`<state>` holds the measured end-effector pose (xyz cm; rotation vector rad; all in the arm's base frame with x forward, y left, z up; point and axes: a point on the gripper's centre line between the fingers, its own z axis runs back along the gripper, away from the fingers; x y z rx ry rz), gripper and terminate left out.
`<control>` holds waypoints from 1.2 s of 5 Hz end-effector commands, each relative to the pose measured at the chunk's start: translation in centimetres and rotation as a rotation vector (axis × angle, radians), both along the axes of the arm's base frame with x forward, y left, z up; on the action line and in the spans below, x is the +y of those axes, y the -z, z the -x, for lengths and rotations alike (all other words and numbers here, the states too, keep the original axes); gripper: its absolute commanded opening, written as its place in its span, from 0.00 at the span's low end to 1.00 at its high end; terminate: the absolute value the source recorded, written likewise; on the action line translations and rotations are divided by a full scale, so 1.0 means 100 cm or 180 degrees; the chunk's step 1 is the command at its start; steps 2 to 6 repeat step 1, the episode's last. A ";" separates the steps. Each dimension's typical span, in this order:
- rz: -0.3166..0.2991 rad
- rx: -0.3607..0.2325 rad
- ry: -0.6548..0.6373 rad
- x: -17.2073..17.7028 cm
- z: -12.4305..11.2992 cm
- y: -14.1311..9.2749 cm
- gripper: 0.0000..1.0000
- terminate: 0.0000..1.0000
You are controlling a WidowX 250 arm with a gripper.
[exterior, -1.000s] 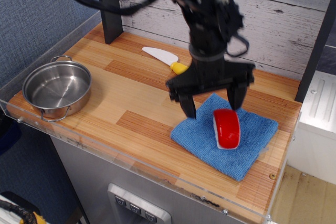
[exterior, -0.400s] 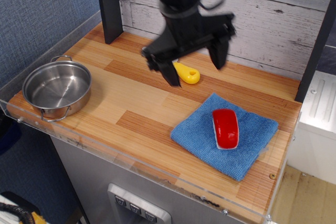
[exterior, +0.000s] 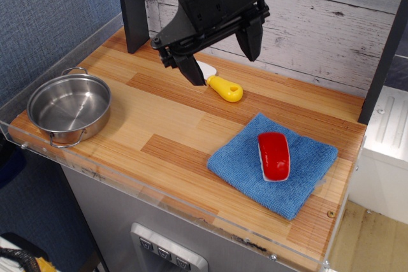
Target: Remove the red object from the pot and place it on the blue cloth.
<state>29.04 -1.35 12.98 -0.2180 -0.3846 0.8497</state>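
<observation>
A wooden plank counter (exterior: 159,125) is filling the view, edged at its near and right sides by a clear plastic lip and backed at the far side by a whitewashed board wall. A wide strip of bare wood is lying open between the pot (exterior: 69,107) at the near left and the blue cloth (exterior: 242,164) at the near right.

The red object (exterior: 274,155) is lying on the blue cloth, about at its middle, long axis running near to far. It is glossy and rounded, with a thin white edge showing along its left underside. The cloth is square, nubbly terry, sitting cornerwise near the counter's right end.

The pot is shiny steel, shallow and round, with thin wire loop handles.

The gripper (exterior: 220,50) is hanging above the far middle of the counter, its black fingers spread wide and holding nothing. Beneath it a toy knife (exterior: 220,85) is lying, its yellow handle plain, its white blade seemingly part hidden by the left finger.
</observation>
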 end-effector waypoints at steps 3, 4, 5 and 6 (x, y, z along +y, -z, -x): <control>0.0000 -0.0171 -0.0009 0.003 0.007 -0.018 1.00 1.00; 0.0000 -0.0171 -0.0009 0.003 0.007 -0.018 1.00 1.00; 0.0000 -0.0171 -0.0009 0.003 0.007 -0.018 1.00 1.00; 0.0000 -0.0171 -0.0009 0.003 0.007 -0.018 1.00 1.00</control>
